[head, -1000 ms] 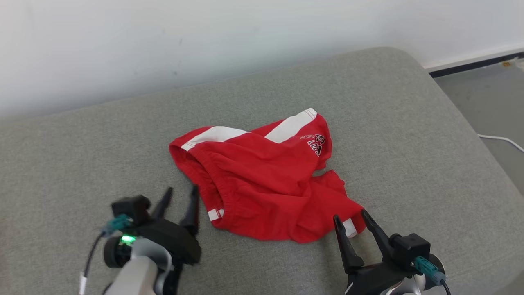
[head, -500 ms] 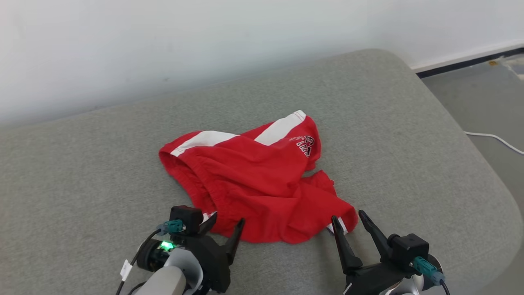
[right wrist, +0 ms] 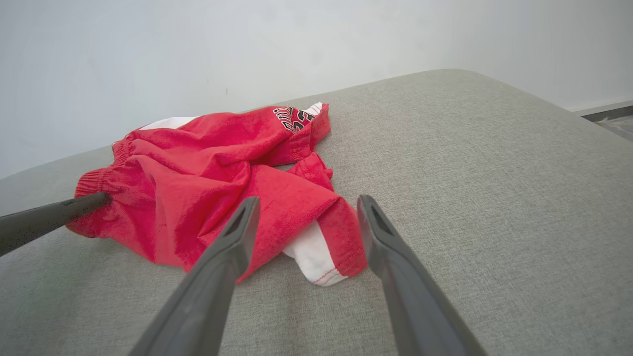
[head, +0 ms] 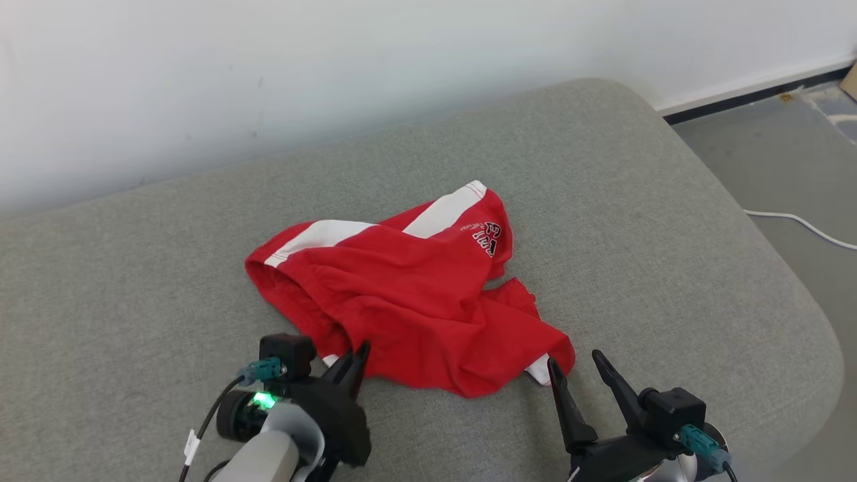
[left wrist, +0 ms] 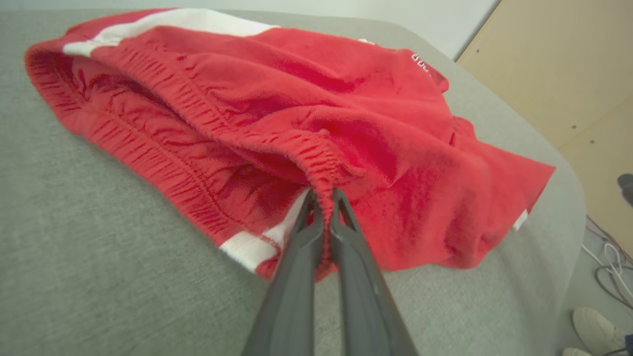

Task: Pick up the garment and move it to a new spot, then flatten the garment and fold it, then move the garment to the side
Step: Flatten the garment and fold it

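Left wrist view: garment [left wrist: 376, 109] waistband now pinched between the tips of my left gripper [left wrist: 324, 193]; earlier those fingers stood wide, just short of the hem, so the grasp is made. Judgement: pick-up step begun, lift and carry to a new spot still ahead, nothing flattened or folded. Garment is red shorts, white side stripes, ribbed elastic waist, dark print on one leg, crumpled in a loose heap ahead of both sets of fingertips. One white-lined leg corner lies close by the tips of my right gripper [right wrist: 307, 199], fingers spread wide, holding nothing. Grey cushion [head: 669, 201] underneath everything.
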